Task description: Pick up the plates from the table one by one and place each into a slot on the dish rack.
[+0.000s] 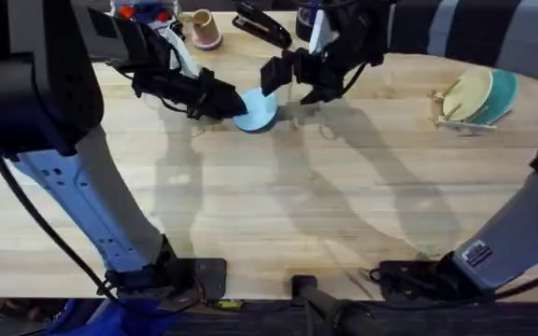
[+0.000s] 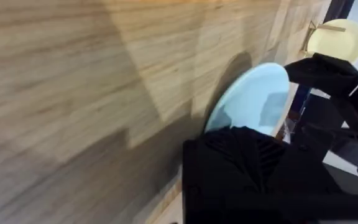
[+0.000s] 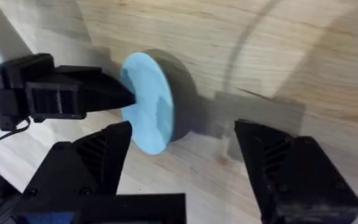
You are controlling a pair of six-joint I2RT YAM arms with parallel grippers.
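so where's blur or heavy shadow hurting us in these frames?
Overhead: the arms' shadows streak the light wooden table. Left wrist: the black left gripper is soft, the wood grain smeared. Right wrist: the pale blue round plate throws a dark shadow; the right gripper's fingers look blurred.

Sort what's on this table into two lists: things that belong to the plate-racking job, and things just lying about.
Job:
- pale blue plate, held on edge by the left gripper
- right gripper, open beside it
- dish rack at the far right
- cream plate and teal plate, already standing in the rack

Lying about:
- pink cup
- black stapler-like tool
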